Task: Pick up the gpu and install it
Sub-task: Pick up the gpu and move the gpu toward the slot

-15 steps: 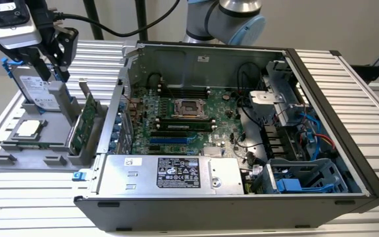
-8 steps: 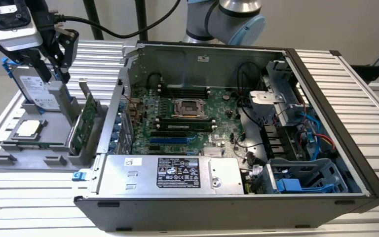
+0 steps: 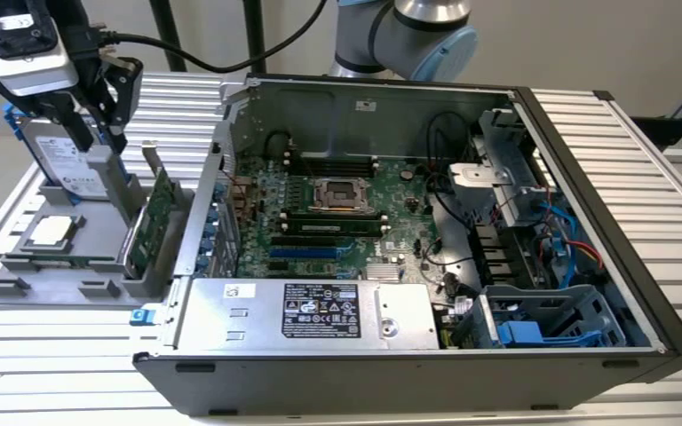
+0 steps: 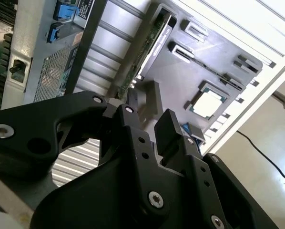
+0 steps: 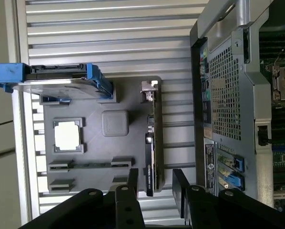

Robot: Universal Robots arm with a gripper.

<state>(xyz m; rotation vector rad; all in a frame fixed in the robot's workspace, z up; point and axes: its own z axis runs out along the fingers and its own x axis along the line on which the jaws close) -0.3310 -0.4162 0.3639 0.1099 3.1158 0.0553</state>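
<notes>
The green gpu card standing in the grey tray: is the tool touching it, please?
Apart: the first wrist view shows gaps between the tool and the green gpu card.

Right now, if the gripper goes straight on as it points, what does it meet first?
Probably the gpu, standing on edge in the gray holder: in the first wrist view the open gripper straddles its line. Depth is unclear.

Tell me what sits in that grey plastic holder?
A blue-railed silver hard drive, a square silver chip, a narrow green memory stick and the upright green gpu card. The standing pieces' lower edges are hidden.
</notes>
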